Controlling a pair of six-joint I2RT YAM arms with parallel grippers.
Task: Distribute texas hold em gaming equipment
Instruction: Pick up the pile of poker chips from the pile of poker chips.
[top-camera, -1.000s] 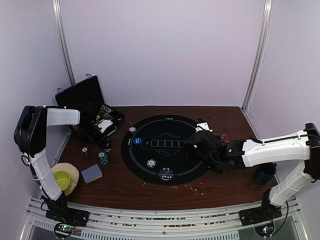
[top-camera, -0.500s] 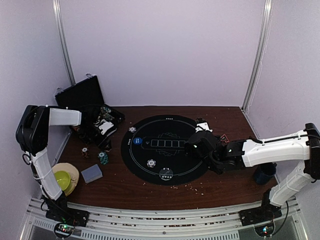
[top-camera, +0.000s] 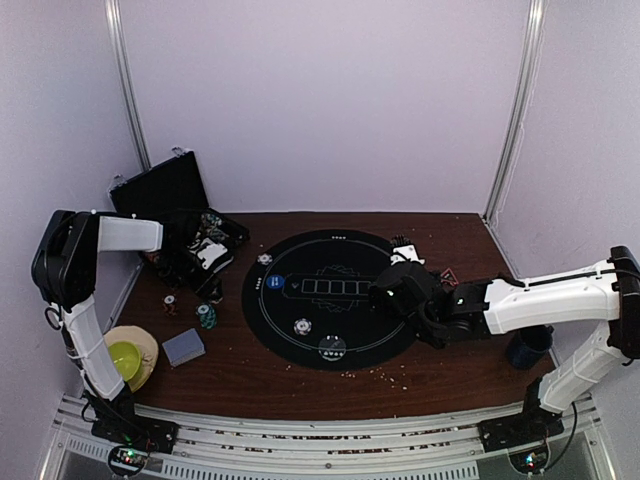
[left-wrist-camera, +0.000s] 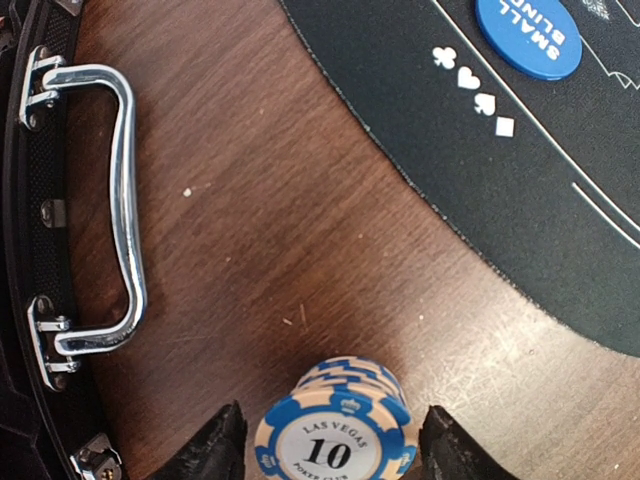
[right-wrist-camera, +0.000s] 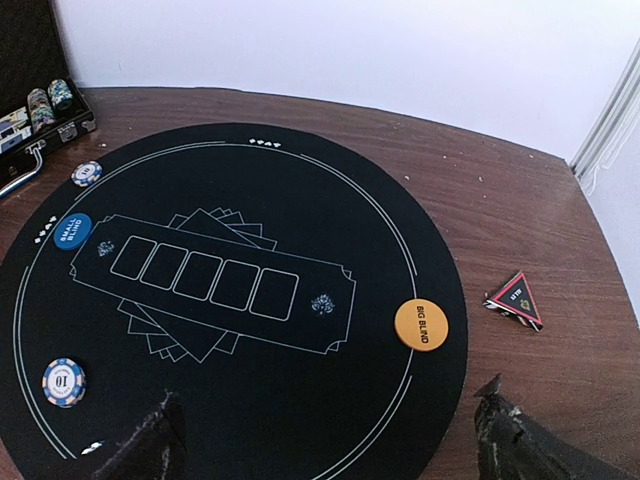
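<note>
Straddling the blue-and-white chip stack (left-wrist-camera: 337, 446) on the wooden table (left-wrist-camera: 270, 200) at the bottom of the frame, my left gripper (left-wrist-camera: 332, 440) flanks it closely, clamp unconfirmed, while my right gripper (right-wrist-camera: 330, 438) hangs released and empty; small blind button (right-wrist-camera: 73, 229), big blind button (right-wrist-camera: 421, 325) and a blue chip (right-wrist-camera: 63, 382) sit on the mat (right-wrist-camera: 330, 200), card deck (top-camera: 183, 346) at lower left undealt.

The blue chip stack (left-wrist-camera: 335, 440) is cut off by the bottom edge.

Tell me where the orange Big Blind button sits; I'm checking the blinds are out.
Right wrist view: the orange Big Blind button lies on the black mat, near its right edge, between the printed card boxes and the triangular marker.
</note>
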